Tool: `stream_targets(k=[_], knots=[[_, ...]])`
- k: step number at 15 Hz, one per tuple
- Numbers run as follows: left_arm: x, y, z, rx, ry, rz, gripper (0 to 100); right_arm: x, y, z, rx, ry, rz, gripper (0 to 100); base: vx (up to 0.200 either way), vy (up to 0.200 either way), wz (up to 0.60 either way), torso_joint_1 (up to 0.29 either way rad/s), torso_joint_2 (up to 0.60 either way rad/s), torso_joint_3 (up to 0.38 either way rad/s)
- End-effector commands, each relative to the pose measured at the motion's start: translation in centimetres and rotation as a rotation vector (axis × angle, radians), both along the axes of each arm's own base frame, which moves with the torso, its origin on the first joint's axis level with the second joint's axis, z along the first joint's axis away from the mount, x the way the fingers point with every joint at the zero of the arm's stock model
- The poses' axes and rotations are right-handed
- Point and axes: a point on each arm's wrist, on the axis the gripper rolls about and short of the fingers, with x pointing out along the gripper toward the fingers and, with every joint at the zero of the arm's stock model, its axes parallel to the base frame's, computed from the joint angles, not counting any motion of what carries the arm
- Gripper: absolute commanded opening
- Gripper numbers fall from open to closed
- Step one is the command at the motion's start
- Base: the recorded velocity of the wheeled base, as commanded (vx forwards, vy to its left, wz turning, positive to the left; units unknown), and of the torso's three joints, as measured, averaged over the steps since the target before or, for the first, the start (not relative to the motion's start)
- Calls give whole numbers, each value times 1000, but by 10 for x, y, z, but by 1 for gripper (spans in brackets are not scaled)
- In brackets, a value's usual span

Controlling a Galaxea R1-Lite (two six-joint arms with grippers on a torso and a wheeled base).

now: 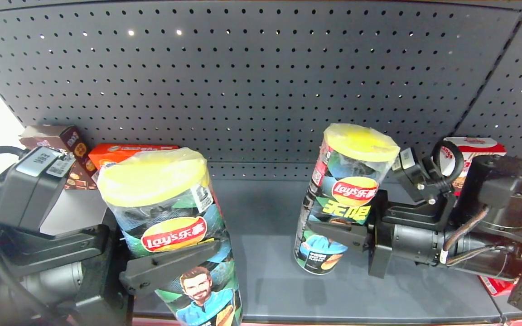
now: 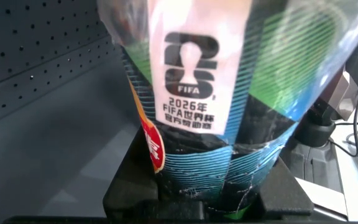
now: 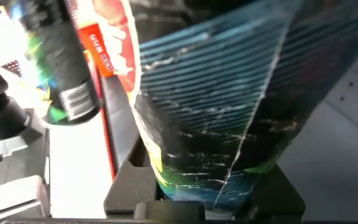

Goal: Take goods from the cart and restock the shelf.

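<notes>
- The left gripper (image 1: pixel 184 258) is clamped around the lower half of a chip can (image 1: pixel 166 213) with a yellow lid, upright at the left of the shelf's (image 1: pixel 270 253) front edge.
- The right gripper (image 1: pixel 329 226) is closed on a second chip can (image 1: pixel 349 181), which leans slightly near the shelf's middle. I cannot tell whether its base touches.
- A brown box (image 1: pixel 61 140) and an orange box (image 1: pixel 125 151) sit in the back left corner against the pegboard wall (image 1: pixel 243 81).
- A red-and-white box (image 1: pixel 474 147) stands at the back right.

Base of left can (image 1: pixel 166 213) off-frame
</notes>
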Motion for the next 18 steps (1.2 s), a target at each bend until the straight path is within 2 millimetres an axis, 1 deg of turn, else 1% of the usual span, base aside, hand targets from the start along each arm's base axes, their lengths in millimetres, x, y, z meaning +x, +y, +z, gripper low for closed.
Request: stream_targets(k=[1,5,8,11,14,16,18], knots=[[1,-1,-1,3,6,0,0,-2,0,-18,-22,27,8,0,0,0,0,0,0,0],[5,-3,-3,7,13,0,0,7,6,-35,-20,8,51,0,0,0,0,0,0,0],[5,-2,-3,7,14,1,0,13,6,-45,-71,-47,55,0,0,0,0,0,0,0],[4,-2,-3,7,13,1,0,15,4,-47,-84,-68,65,0,0,0,0,0,0,0],[4,-2,-4,7,14,1,0,10,2,-44,-81,-71,66,0,0,0,0,0,0,0],[4,-2,-4,7,14,1,0,2,-3,-51,-97,-48,71,0,0,0,0,0,0,0],[4,-2,-4,7,14,1,0,-2,-5,-50,-98,-50,76,0,0,0,0,0,0,0]])
